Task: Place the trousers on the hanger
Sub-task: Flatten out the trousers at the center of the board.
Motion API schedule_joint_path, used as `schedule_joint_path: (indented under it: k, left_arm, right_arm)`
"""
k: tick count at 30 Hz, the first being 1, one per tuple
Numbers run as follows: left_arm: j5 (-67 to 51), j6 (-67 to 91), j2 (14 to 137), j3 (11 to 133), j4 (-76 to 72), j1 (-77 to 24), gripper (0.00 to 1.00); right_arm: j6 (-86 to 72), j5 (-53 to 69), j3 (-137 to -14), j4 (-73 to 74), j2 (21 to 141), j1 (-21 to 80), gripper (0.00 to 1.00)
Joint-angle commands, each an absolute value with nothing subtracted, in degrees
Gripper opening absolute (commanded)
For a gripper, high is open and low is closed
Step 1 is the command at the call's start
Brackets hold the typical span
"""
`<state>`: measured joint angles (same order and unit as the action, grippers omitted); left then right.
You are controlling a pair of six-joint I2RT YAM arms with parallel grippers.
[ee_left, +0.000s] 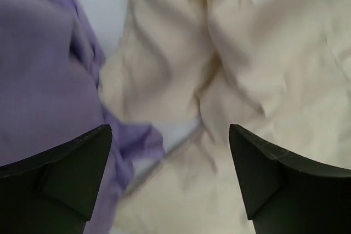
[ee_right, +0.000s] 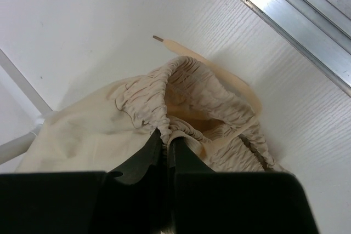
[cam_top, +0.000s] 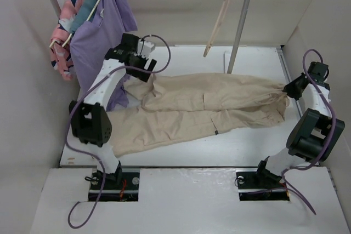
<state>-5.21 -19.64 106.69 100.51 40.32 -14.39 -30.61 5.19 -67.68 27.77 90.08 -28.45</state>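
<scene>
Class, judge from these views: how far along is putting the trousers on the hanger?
Done: nothing yet; the hanger hangs bare. In hand: the right hand pinches the trousers at the gathered waist, and the left hand is open above the leg ends. Left: lifting and draping them over the hanger.

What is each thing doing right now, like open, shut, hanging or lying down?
trousers: lying spread on the table, waistband pinched.
hanger: hanging on the rack, empty.
left gripper: open, holding nothing.
right gripper: shut on the trousers.
purple shirt: hanging on the rack.
pink garment: hanging on the rack.
</scene>
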Motion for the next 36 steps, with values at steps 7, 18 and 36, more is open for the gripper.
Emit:
schedule_joint_path:
  k: [7,18,36]
  left_arm:
    - [-10.37,-16.44,97.73,83.58,45.53,-9.94,0.49]
    - [-7.31,-14.16,109.42,93.43,42.55,-7.03,0.80]
    - [-3.77,-18.36,121.38,97.82,43.86,-5.62,0.54]
  right_arm:
    - [-29.00,3.08,-71.98,26.72,89.21,-27.69,0.00]
    - [-28.48,2.55,-70.40,25.66,89.21,-27.69,0.00]
    - [-26.81,3.78,-75.41,26.19,91.41,-27.69,0.00]
